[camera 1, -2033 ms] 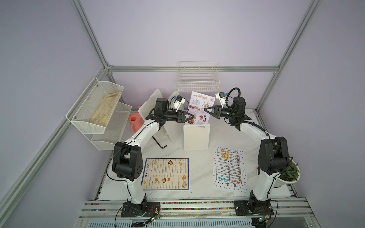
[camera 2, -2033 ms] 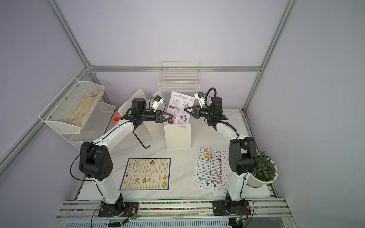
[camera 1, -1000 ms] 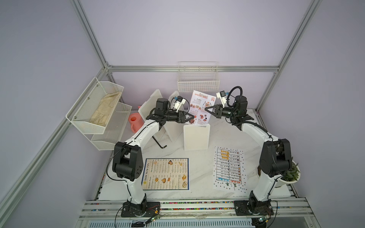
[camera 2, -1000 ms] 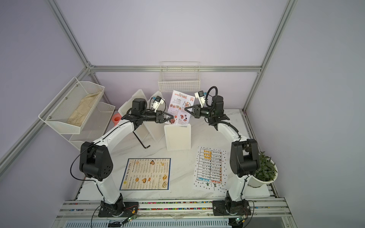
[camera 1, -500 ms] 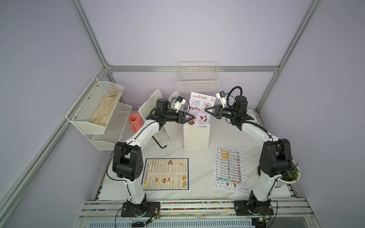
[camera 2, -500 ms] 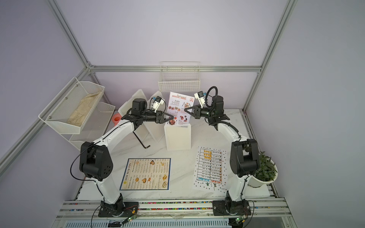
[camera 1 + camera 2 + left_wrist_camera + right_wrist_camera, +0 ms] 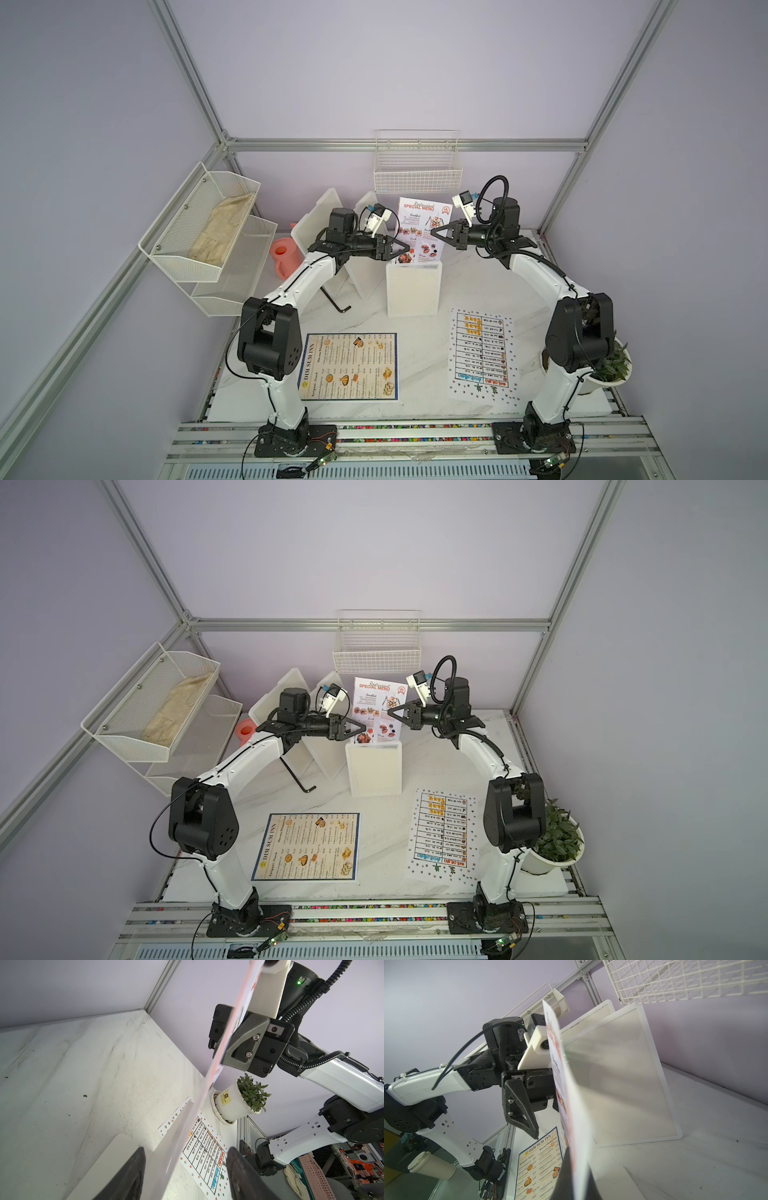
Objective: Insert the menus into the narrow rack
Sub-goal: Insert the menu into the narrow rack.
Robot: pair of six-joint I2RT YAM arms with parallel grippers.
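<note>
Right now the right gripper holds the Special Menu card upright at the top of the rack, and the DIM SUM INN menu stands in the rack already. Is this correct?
No: the DIM SUM INN menu lies flat on the table, outside the white rack, as both top views show. The right gripper does hold the Special Menu card upright at the rack's top.

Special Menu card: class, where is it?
In both top views the Special Menu card stands upright at back centre, lower edge at the white rack's top, pinched by the right gripper.
</note>
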